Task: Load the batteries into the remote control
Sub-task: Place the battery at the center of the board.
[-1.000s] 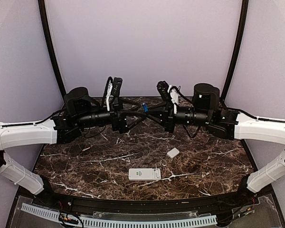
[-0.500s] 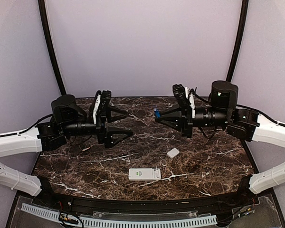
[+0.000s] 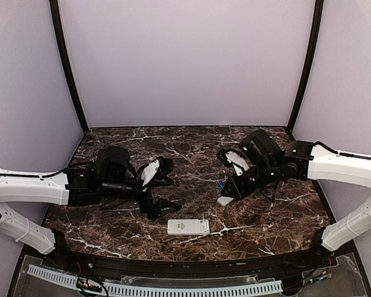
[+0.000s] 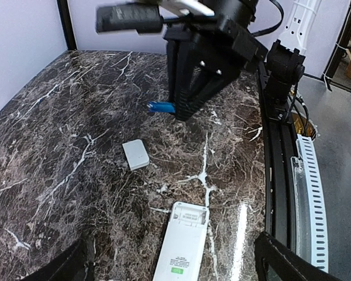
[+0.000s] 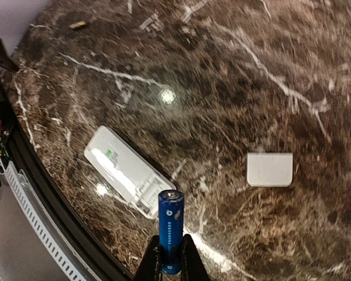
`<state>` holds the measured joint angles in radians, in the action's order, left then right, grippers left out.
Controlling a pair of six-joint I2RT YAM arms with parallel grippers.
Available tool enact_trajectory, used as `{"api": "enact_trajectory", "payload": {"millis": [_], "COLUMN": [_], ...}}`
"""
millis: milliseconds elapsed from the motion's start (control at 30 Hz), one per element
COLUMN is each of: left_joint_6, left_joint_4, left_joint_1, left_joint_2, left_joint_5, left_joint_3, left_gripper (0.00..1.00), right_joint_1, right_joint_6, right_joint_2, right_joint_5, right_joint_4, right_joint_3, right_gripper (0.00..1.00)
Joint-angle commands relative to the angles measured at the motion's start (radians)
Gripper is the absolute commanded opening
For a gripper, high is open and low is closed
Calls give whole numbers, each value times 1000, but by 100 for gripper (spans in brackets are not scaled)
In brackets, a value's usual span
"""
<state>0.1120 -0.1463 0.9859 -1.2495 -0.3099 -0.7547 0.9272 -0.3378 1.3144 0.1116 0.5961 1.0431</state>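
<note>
- Right gripper clamps one end of the slim blue cylindrical battery; probably light, rigid, slippery
- Left gripper wide open, empty, near the white plastic rectangular remote control by the marble table front edge

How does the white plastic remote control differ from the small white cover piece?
The slim white plastic remote control is far longer than the small white rectangular cover piece. The remote control shows an open bay at one end and a green label; the cover piece is plain. The remote control lies nearer the front edge than the cover piece. Both lie flat, apart, on the dark marble table.
</note>
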Motion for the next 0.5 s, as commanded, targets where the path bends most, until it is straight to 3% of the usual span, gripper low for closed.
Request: {"api": "enact_trajectory", "payload": {"millis": [0, 167, 467], "left_joint_6": [-9, -15, 6], "left_joint_4": [-18, -16, 4], "left_joint_1": [0, -1, -1], "left_joint_2": [3, -5, -7], "left_joint_5": [62, 123, 147], "left_joint_3": [27, 29, 36], "left_gripper": [94, 94, 94], "right_joint_1": [-4, -4, -5], "right_joint_6": [-211, -254, -278], "right_joint_2": [80, 173, 314], "right_joint_5": [-27, 39, 23], "right_joint_4": [174, 182, 210], "right_joint_3": [-75, -166, -168], "right_gripper": [0, 0, 0]}}
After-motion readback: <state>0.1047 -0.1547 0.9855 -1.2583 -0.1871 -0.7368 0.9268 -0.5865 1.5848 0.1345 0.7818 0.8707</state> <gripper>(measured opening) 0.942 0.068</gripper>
